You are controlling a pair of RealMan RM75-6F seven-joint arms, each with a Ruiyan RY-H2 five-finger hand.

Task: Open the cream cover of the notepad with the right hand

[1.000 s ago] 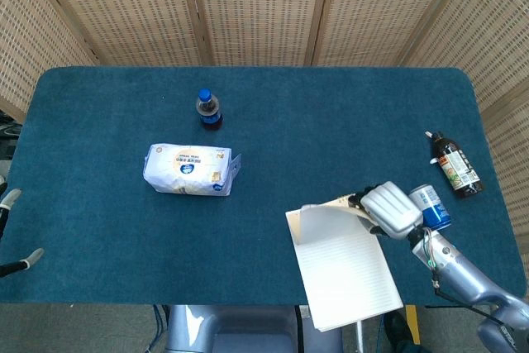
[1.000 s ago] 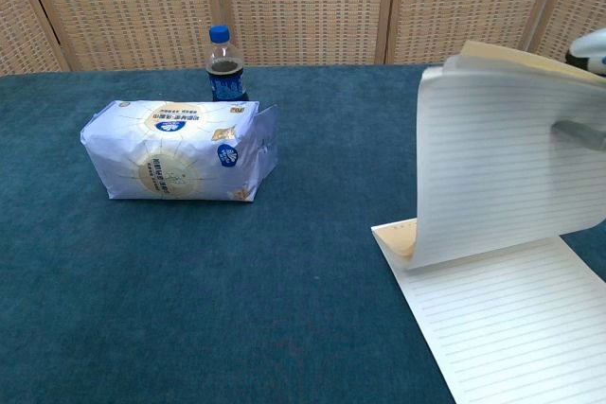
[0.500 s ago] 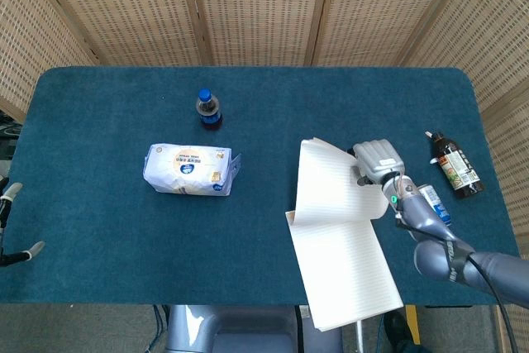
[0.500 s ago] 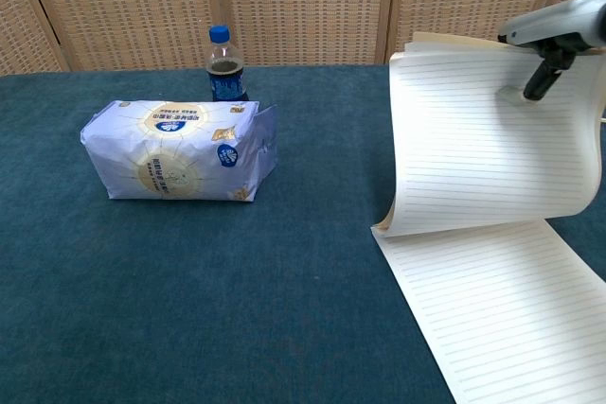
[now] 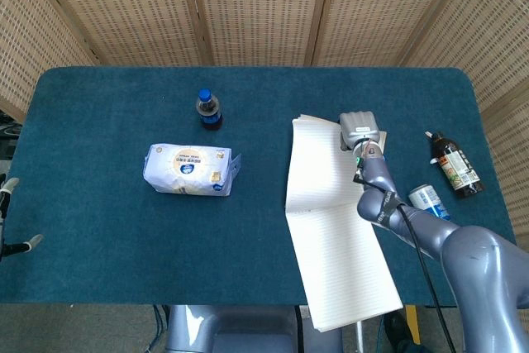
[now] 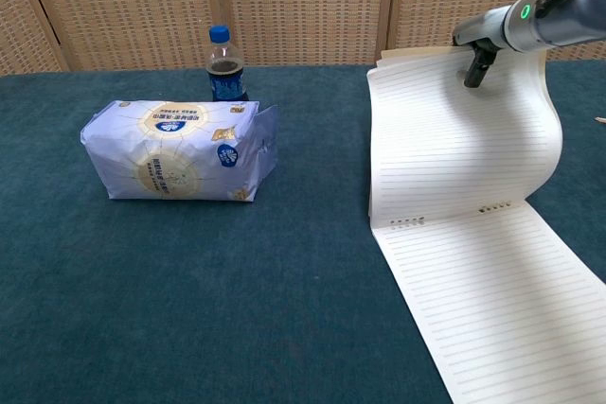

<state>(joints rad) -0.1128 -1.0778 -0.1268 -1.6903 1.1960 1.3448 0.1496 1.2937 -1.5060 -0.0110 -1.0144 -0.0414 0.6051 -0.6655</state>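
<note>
surface (image 5: 107,229): blue-green cloth top, wicker screen panels behind it.
notepad (image 5: 343,262): lay open at the right front of the surface, lined page up, its front end hanging past the near edge. In the chest view (image 6: 492,300) the binding holes showed along the fold.
cream cover (image 5: 318,167): flipped back past the fold together with some lined sheets, leaning away toward the far side, not flat; the chest view (image 6: 454,139) showed the sheets bowed, with the cream edge just visible along the top.
right arm (image 5: 463,254): came in from the front right corner and reached across the notepad's right side.
right hand (image 5: 360,131): was at the far right corner of the flipped-back sheets. In the chest view (image 6: 478,49) a dark fingertip pressed on the lined side near the top edge. Fingers looked curled together; whether it pinched the sheets or only pushed them, cannot tell.
left hand (image 5: 12,221): only fingertips showed at the left frame edge, apart from each other, holding nothing.
white package (image 5: 188,169): lay on its side left of centre, well apart from the notepad.
cola bottle (image 5: 208,110): blue cap, upright, just behind the package.
brown bottle (image 5: 455,164): lay on its side near the right edge.
can (image 5: 430,200): blue-and-white, between the right arm and the brown bottle.
</note>
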